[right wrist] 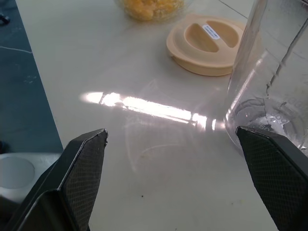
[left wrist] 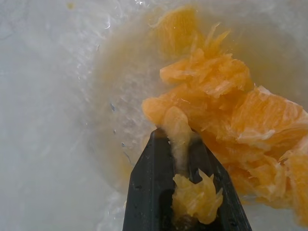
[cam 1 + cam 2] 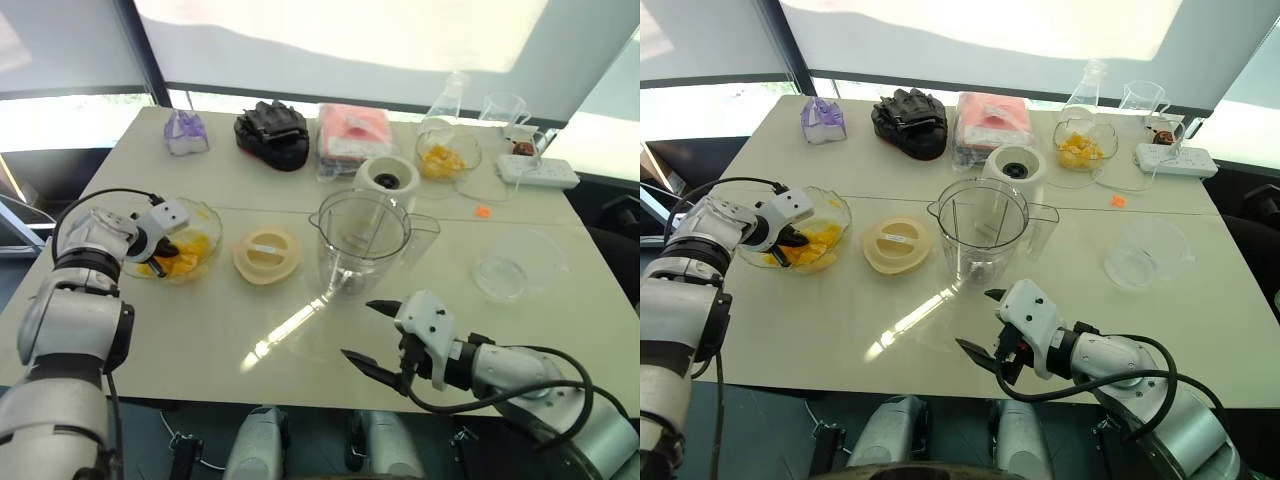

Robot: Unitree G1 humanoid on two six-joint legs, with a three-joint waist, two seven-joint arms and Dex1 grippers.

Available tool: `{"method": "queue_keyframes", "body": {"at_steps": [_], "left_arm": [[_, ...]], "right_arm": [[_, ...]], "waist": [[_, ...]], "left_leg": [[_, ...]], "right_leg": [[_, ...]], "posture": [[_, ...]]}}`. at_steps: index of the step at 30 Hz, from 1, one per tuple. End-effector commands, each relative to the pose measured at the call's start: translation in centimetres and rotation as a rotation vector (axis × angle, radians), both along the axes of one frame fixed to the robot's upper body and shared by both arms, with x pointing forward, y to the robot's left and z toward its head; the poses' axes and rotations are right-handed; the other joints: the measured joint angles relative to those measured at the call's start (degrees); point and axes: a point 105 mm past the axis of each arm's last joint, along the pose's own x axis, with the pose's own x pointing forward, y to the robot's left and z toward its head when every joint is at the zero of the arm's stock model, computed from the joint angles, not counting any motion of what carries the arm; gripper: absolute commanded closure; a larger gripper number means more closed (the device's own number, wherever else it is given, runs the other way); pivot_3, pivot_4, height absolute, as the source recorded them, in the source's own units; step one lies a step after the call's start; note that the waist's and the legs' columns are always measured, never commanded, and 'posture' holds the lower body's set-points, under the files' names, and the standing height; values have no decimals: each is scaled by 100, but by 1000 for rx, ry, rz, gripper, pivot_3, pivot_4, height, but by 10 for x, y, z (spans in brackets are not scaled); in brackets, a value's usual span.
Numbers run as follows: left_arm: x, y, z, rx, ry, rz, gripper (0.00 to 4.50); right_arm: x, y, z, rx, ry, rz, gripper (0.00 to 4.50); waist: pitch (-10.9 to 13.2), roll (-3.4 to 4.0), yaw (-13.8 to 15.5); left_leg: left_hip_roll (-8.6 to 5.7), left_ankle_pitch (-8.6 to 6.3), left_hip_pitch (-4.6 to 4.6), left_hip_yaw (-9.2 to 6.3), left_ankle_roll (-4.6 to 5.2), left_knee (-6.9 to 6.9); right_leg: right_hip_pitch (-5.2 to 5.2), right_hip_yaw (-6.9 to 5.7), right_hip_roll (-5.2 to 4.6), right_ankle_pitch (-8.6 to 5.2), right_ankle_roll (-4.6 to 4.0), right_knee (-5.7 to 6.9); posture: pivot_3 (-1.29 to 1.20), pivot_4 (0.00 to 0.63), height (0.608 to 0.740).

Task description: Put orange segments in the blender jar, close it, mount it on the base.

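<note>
The left gripper (image 3: 163, 247) is down in the bowl (image 3: 216, 228), jaws pinching an orange segment (image 2: 179, 132) (pulp between them). The blender jar (image 3: 362, 240) stands open at 3 o'clock from the bowl — well apart. The right gripper (image 3: 356, 328), jaws spread, is nearer, at the jar's 6 o'clock.

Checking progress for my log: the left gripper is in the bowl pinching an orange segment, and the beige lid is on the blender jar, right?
One thing is wrong: in the left eye view the beige lid lies on the table between the bowl and the blender jar. The left gripper does pinch an orange segment.
</note>
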Motion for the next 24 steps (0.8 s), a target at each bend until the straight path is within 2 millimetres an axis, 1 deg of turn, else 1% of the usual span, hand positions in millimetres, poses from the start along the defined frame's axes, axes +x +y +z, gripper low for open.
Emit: {"method": "queue_keyframes", "body": {"at_steps": [1,3,5,11,14,17,19,22,24], "left_arm": [[9,4,37,-37,-92,4,4460],[10,6,60,-92,-130,-3,4460],[7,9,73,-135,-143,-16,4460],[-9,22,91,-260,-148,-35,4460],[-12,24,101,-334,-173,-27,4460],[-14,19,107,-441,-197,-48,4460],[-14,15,108,-475,-205,-63,4460],[-11,2,113,-538,-219,-128,4460],[-7,-15,128,-612,-245,-188,4460]], "right_arm": [[0,1,8,9,-51,16,0],[3,2,6,11,-52,18,0],[5,4,5,14,-55,21,0],[13,8,3,24,-63,28,0],[15,7,3,25,-66,27,0],[17,7,3,26,-67,28,0],[17,7,3,27,-67,30,0],[18,6,4,26,-70,27,0],[18,0,3,12,-67,9,0]], "waist": [[1,-2,3],[6,-12,7],[6,-12,-2],[5,-6,-41],[6,-8,-46],[6,-8,-46],[6,-8,-40],[6,-8,-38],[6,-8,-23]], "left_leg": [[0,0,-1,0,0,2],[0,0,-3,-1,0,4],[0,0,-5,-1,0,5],[1,-1,-5,1,2,3],[1,-1,-7,0,2,4],[1,-1,-6,0,2,4],[1,-1,-6,0,2,4],[1,-1,-6,0,2,5],[0,-1,-6,0,2,5]], "right_leg": [[0,0,0,0,0,0],[-2,0,0,0,-1,0],[-3,-1,0,-2,-6,0],[-4,0,-1,-7,-13,-3],[-5,-1,0,-7,-12,-2],[-4,0,0,-7,-13,-2],[-4,0,0,-8,-13,-2],[-3,0,0,-5,-9,-2],[-3,0,0,-4,-7,-2]], "posture": [[0,150,740],[0,150,740],[0,150,740],[0,150,740],[0,150,740],[0,150,740],[0,150,740],[0,150,740],[0,150,740]]}}
